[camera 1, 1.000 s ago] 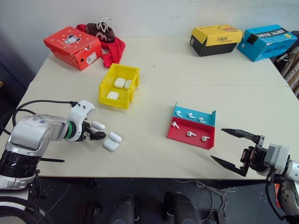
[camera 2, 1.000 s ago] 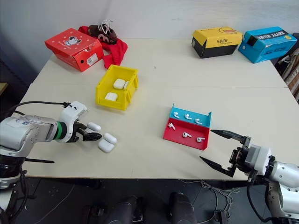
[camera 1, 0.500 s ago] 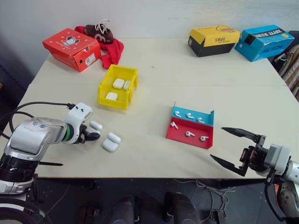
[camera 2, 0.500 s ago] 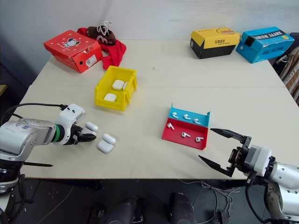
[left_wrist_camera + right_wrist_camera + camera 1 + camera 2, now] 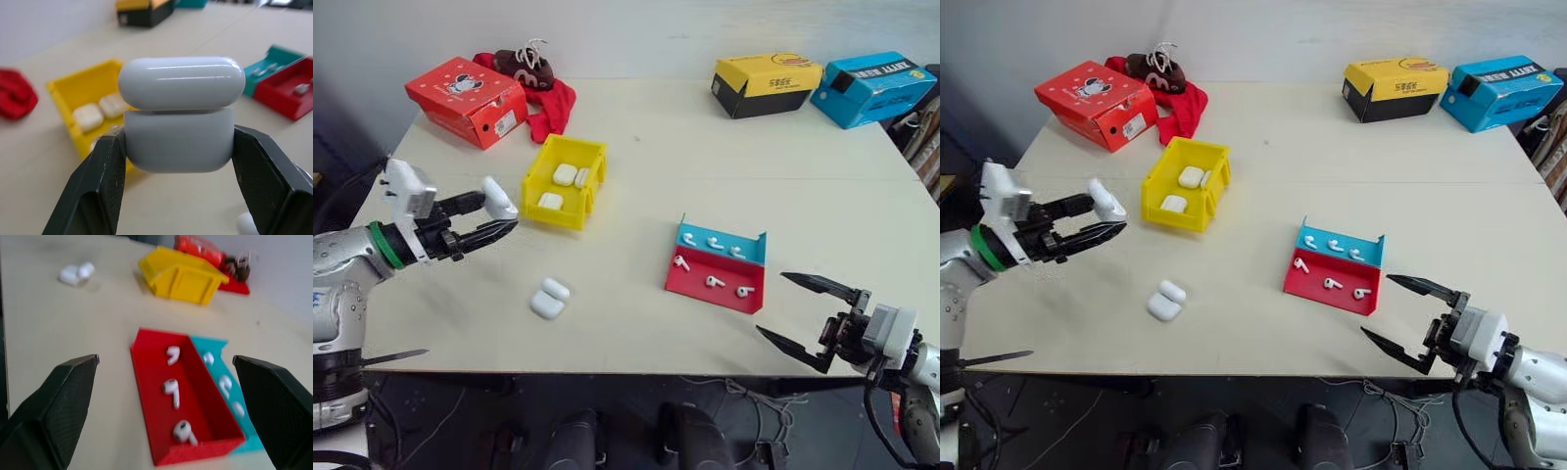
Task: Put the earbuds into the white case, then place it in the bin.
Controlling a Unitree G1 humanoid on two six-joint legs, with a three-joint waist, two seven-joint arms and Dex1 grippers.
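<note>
My left gripper is shut on a white case, held in the air at the table's left side, short of the yellow bin. In the left wrist view the case sits between both fingers, lid open. One more white case lies open on the table near the front. The bin holds three cases. Several earbuds lie in a red-and-blue tray. My right gripper hangs open at the front right edge, just short of the tray.
A red shoe box and a red cloth with a brown shoe sit at the back left. A yellow box and a blue box stand at the back right.
My left gripper shut on one of two cases lying at the front left, then lifted it and turned level. One case stays on the table. The right gripper barely moved.
</note>
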